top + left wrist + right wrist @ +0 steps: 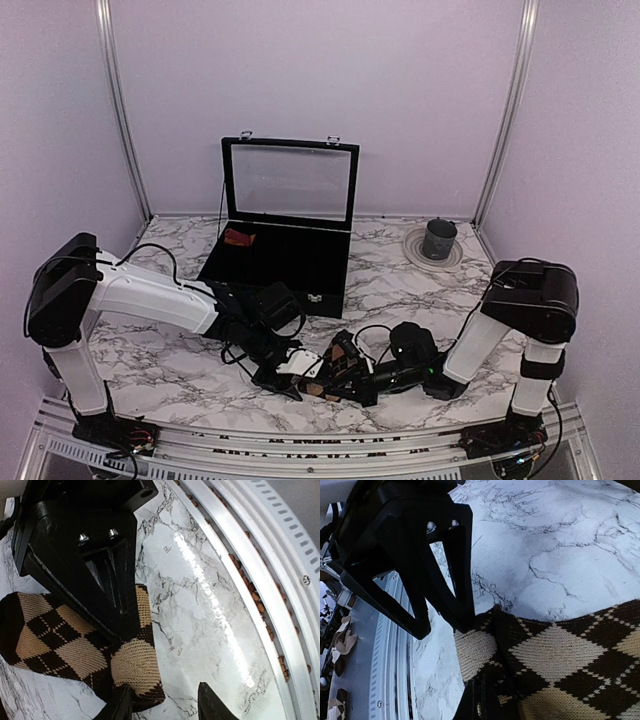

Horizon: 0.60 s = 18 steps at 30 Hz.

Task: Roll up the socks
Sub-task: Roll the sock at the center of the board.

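Observation:
The dark brown argyle sock [60, 640] with tan diamonds lies bunched on the marble near the table's front edge [338, 360]. My right gripper [481, 700] is shut on its folded fabric [555, 655]; in the left wrist view it shows as a black wedge [100, 565] pressing onto the sock. My left gripper [165, 706] is open, one fingertip [120, 705] touching the sock's end and the other over bare marble. From above, both grippers meet at the sock, left [298, 382], right [350, 380]. A red sock [238, 237] lies in the black case.
A black case [300, 280] with its glass lid upright stands at mid-table behind the arms. A dark cup [438, 239] sits on a round plate [412, 250] at the back right. The metal rail [270, 580] of the front edge runs just beside the left gripper.

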{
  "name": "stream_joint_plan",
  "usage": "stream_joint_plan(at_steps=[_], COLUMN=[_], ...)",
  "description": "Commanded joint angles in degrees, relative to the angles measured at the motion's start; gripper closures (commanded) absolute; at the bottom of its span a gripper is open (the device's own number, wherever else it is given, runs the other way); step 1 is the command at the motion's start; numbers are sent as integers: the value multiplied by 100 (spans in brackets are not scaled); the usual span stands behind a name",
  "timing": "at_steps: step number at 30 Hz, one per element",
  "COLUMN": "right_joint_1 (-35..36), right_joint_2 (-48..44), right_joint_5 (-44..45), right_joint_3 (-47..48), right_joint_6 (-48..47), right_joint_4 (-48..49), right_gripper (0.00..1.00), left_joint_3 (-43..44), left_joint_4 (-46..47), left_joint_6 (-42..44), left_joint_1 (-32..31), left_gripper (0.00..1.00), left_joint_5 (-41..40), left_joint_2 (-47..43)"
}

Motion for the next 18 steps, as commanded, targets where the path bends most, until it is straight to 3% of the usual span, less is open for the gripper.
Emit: stream_joint_plan(at_steps=[1,18], right_joint_1=[-75,-318], right_joint_2=[443,470], right_joint_5=[389,198], right_joint_3=[-391,-386], right_joint_6=[135,238], right_joint_4=[-1707,-1711], right_gripper=[100,100], left_joint_3=[-152,-307], left_joint_4=[883,908], left_joint_6=[152,889], left_joint_1=[-111,-490], left_gripper=[53,53], left_joint_5=[-689,-1420], left_joint_2=[-114,71])
